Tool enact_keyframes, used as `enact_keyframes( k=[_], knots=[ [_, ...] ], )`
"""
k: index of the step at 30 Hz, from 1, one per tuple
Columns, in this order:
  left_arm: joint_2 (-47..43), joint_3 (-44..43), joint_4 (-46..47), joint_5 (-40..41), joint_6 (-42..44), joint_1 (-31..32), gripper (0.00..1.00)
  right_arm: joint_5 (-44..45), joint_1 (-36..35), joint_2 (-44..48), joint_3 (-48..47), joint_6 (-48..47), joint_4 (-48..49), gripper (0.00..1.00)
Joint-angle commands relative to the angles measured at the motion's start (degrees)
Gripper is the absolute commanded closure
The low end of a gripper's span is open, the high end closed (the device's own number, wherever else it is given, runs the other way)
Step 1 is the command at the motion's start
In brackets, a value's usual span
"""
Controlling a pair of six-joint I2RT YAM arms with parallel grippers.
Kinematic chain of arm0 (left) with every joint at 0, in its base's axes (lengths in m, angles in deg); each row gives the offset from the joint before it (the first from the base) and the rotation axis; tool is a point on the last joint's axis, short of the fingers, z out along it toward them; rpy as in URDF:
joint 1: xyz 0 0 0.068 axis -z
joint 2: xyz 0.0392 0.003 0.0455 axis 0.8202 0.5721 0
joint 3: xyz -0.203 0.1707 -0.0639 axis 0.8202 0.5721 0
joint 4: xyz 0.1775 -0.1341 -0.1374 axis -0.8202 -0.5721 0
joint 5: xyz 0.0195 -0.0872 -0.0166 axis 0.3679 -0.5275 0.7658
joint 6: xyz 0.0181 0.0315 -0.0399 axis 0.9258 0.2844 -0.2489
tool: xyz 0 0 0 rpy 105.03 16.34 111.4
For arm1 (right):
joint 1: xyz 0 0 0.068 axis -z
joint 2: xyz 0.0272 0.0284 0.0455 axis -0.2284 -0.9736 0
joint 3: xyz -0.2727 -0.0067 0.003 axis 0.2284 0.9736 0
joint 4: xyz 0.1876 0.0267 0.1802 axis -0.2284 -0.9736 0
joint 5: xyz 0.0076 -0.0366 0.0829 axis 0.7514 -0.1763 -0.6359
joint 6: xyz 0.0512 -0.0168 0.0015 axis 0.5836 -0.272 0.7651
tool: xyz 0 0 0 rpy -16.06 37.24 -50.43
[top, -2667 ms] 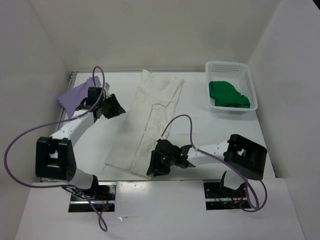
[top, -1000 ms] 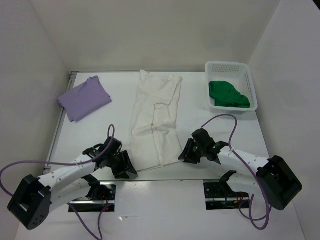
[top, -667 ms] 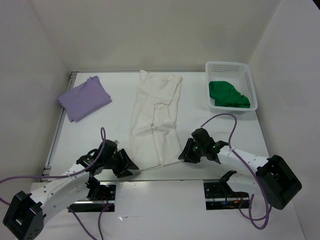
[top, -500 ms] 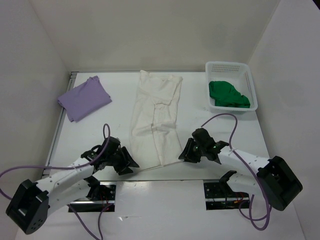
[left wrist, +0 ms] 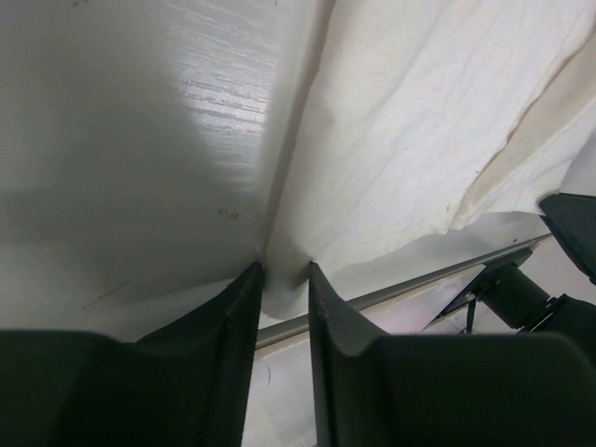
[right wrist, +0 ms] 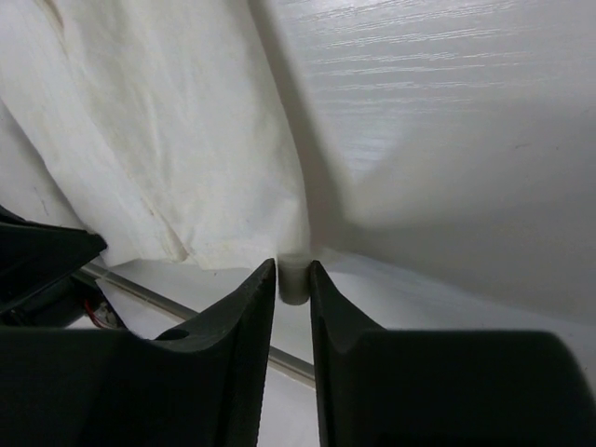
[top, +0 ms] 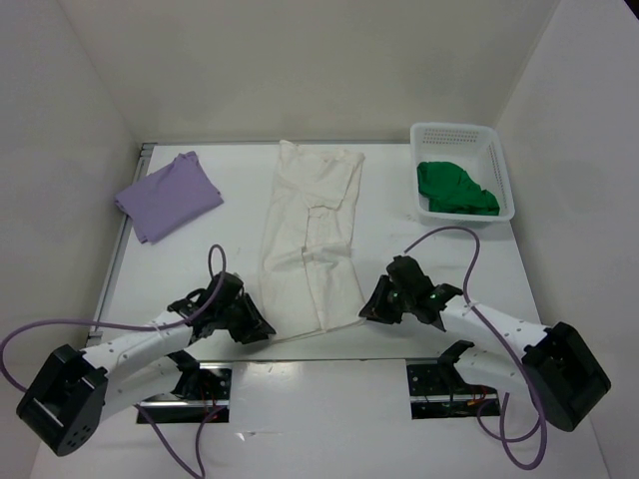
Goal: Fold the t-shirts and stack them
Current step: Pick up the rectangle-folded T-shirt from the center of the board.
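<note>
the white t-shirt (top: 310, 235) lies in the middle of the table (top: 200, 264) as a long narrow strip, folded lengthwise. it runs from the far edge down to the near edge, with wrinkles and a loose flap around its middle. both arms reach low to its near end. the left gripper (top: 262, 327) sits at the near-left corner of that shirt. in the left wrist view its two dark fingers are still a little apart and closing on the cloth, with its corner between the tips. the right gripper (top: 369, 309) is at the near-right corner. its fingers stand almost together, with a small tab of the white hem pinched between them. just past both grippers a metal rail (left wrist: 400, 289) runs along the table's near edge.

the lavender t-shirt (top: 168, 196) rests folded at the far left of the table, well apart from the white one. the green t-shirt (top: 454, 188) is bunched inside the white perforated basket (top: 454, 131) at the far right corner.
</note>
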Motion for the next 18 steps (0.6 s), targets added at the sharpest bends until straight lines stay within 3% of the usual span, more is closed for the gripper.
enact_keyframes(
  k=[1, 12, 14, 18],
  knots=[
    [2.8, -1.4, 2.5, -0.3, 2.8, 0.2, 0.69, 1.0, 0.4, -2.9, -0.2, -0.9, 0.8, 0.75],
    [7.3, -4.6, 1.5, -3.3, 7.6, 1.3, 0.90, -2.5, 0.4, -1.5, 1.0, -0.9, -1.2, 0.98],
    [7.3, -5.9, -3.4, -5.4, 9.6, 1.3, 0.94, -3.2, -0.2, 0.3, 1.0, -0.3, -4.3, 1.00],
    [-1.7, -7.9, -14.2, -13.9, 11.0, 1.3, 0.95, -4.8, -4.7, 9.7, -2.9, 2.1, -13.3, 1.00]
  ],
)
